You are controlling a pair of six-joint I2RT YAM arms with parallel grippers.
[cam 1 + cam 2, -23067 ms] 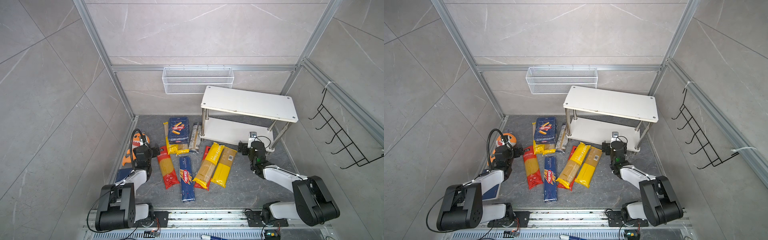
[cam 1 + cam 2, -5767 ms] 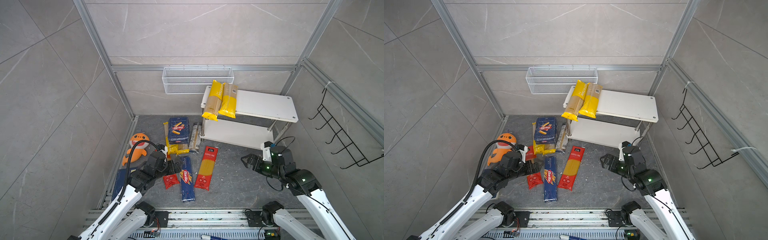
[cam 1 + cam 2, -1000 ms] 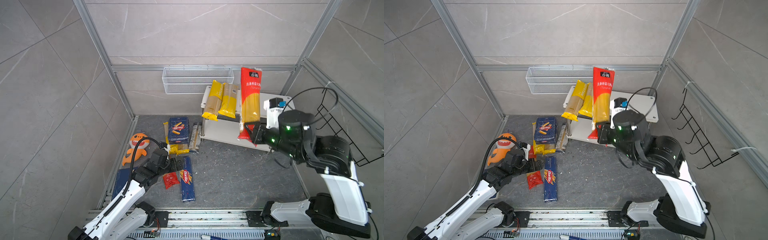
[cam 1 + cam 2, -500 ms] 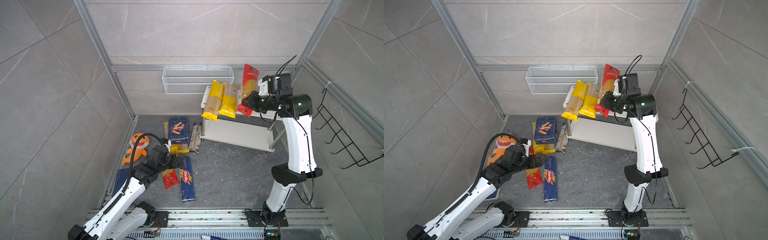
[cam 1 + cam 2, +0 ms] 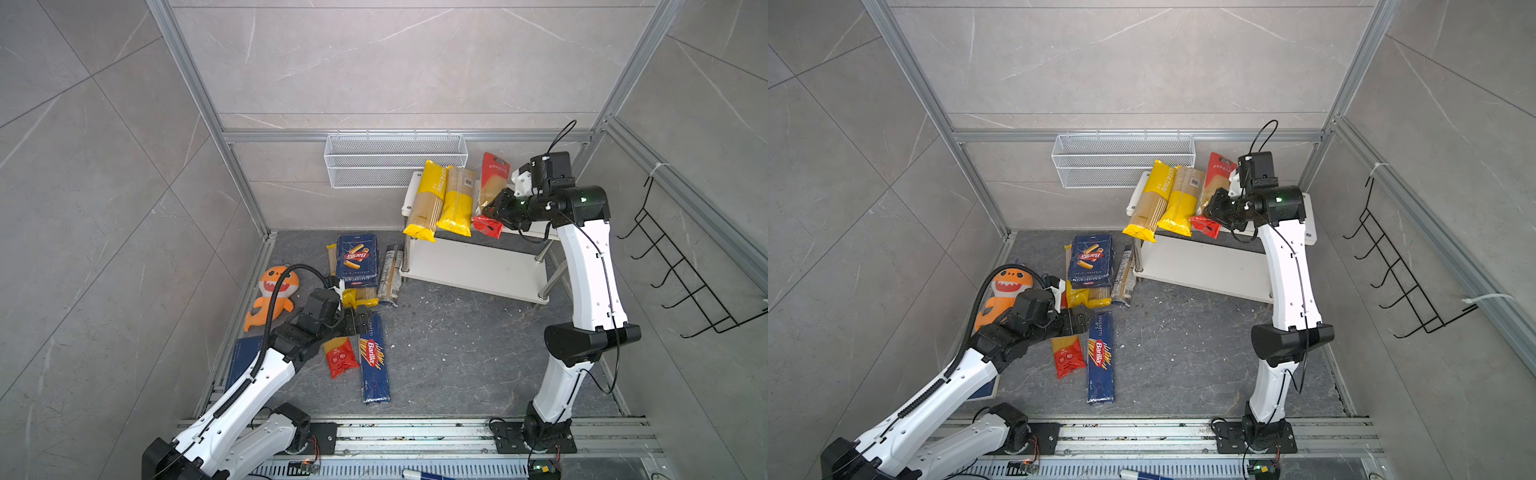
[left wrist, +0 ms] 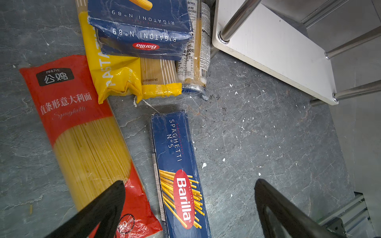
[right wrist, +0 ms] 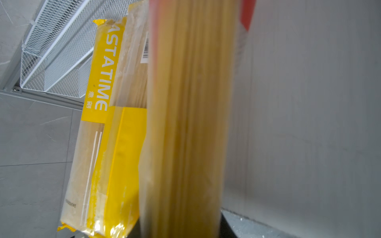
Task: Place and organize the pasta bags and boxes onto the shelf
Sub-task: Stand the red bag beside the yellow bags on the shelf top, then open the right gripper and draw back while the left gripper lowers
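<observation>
So, roughly halfway by my count. Two yellow bags (image 5: 457, 208) lie across the top board of the shelf (image 5: 469, 266), poking out over its front edge. A red bag (image 5: 492, 183) sits just beside them.

My right hand (image 5: 500, 209) is at that bag's lower end. Whether it grips or has let go I can't tell, since the wrist view is all blurry spaghetti.

Left on the counter (image 5: 457, 345):
- a second red bag (image 5: 340, 359)
- the long blue box (image 5: 374, 357) next to it
- the wider blue box (image 5: 356, 259), lying on more yellow packs (image 5: 357, 296)
- a clear printed bag (image 5: 391, 270) just beside the shelf's corner

My left hand (image 6: 188, 182) hangs spread wide, holding nothing. It's above the long blue box, with one finger over the second red bag.
</observation>
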